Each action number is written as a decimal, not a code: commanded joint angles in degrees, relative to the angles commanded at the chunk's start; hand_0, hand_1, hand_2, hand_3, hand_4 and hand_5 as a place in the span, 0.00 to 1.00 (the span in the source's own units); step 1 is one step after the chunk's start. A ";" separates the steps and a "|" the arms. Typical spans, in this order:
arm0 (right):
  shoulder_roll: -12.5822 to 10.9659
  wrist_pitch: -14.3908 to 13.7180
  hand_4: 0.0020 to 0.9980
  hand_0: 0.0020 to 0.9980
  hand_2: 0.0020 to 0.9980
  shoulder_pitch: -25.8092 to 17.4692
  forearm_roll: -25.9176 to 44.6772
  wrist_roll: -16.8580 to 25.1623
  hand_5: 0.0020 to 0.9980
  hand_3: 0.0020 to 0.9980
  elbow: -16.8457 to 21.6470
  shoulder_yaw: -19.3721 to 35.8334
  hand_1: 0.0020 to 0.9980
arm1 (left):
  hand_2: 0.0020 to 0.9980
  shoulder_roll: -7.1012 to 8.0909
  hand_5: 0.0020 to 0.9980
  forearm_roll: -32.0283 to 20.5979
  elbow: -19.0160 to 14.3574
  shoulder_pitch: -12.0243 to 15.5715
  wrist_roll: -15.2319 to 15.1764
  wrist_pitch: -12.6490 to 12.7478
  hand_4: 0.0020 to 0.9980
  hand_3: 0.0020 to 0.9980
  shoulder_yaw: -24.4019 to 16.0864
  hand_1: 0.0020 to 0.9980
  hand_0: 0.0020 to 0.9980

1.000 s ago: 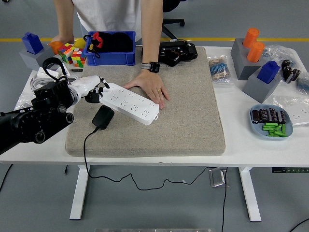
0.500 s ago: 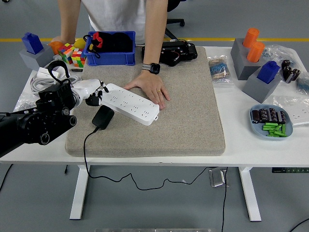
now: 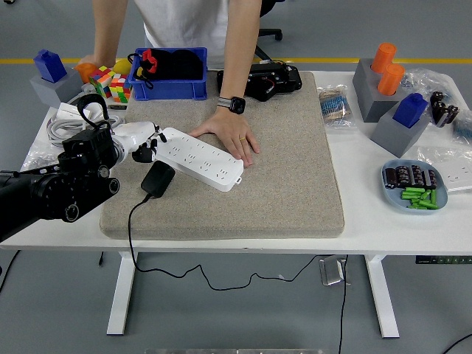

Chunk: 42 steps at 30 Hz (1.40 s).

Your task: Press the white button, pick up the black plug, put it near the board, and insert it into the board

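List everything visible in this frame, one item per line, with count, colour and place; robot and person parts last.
power strip: 1, white, mat's left half
plug: 1, black, on mat just below the strip
mat: 1, beige, table centre
bin: 1, blue, back edge, left of centre
cube puzzle: 1, multicolour, left of bin
blocks: grey, with orange and blue caps, far right
dish: 1, blue, right edge
left hand: white, at strip's left end
person's hand: flat on strip's far side

A white table (image 3: 383,225) on white legs (image 3: 120,295) stands on a grey floor (image 3: 243,310). A yellow line (image 3: 332,60) crosses the floor beyond the far edge. A black chair base (image 3: 267,33) shows at the top. Light is even, with soft shadows under the table.
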 joint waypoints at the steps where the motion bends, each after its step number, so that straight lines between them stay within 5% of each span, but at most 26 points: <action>1: 0.00 0.01 0.73 0.81 0.72 0.02 0.01 0.00 0.49 0.67 0.01 0.01 0.72 | 0.05 -0.08 0.00 0.05 0.06 -0.06 0.00 0.00 0.00 0.74 0.24 0.00 0.00; 13: 0.11 0.01 0.73 0.81 0.72 -0.04 -0.08 -0.01 0.49 0.67 0.00 0.32 0.72 | 0.05 0.43 0.00 0.74 -1.43 -0.29 -0.46 0.43 0.00 0.74 -1.04 0.00 0.00; 22: 0.20 -0.01 0.73 0.81 0.72 -0.31 -0.16 0.00 0.49 0.67 0.01 0.43 0.72 | 0.05 3.09 0.00 4.72 -6.59 1.20 -1.04 1.41 0.00 0.74 -9.53 0.00 0.00; 28: 0.38 -0.01 0.73 0.81 0.72 -0.46 -0.23 0.01 0.49 0.67 0.00 0.72 0.72 | 0.07 5.57 0.00 7.89 -12.28 5.17 -1.77 2.35 0.00 0.73 -17.80 0.00 0.00; 29: 0.40 -0.01 0.73 0.81 0.72 -0.49 -0.22 0.02 0.49 0.67 0.00 0.75 0.72 | 0.24 5.88 0.00 8.15 -13.22 5.90 -1.93 2.56 0.42 0.68 -19.22 0.10 0.07; 34: 0.61 -0.01 0.73 0.81 0.72 -0.66 -0.36 0.02 0.49 0.67 0.03 1.04 0.72 | 0.24 7.66 0.00 10.24 -19.38 11.27 -1.06 2.28 0.42 0.68 -26.78 0.10 0.07; 35: 0.63 0.00 0.73 0.81 0.72 -0.68 -0.38 0.01 0.49 0.67 0.02 1.02 0.72 | 0.51 7.88 0.00 10.55 -20.44 12.26 -0.76 2.12 0.71 0.68 -27.98 0.46 0.25; 40: 0.65 -0.02 0.73 0.81 0.72 -0.71 -0.43 0.05 0.49 0.67 0.07 1.03 0.72 | 0.51 8.70 0.00 11.98 -25.22 17.07 0.19 2.19 0.71 0.68 -32.43 0.46 0.25; 41: 0.64 -0.01 0.73 0.81 0.72 -0.71 -0.43 0.05 0.49 0.67 0.09 1.03 0.72 | 0.69 8.81 0.18 12.23 -26.05 18.00 0.29 2.26 0.82 0.77 -33.02 0.73 0.57; 42: 0.64 0.00 0.73 0.81 0.72 -0.71 -0.45 0.04 0.49 0.67 0.09 1.02 0.72 | 0.69 8.93 0.18 12.50 -26.91 19.00 0.39 2.41 0.82 0.77 -33.60 0.73 0.57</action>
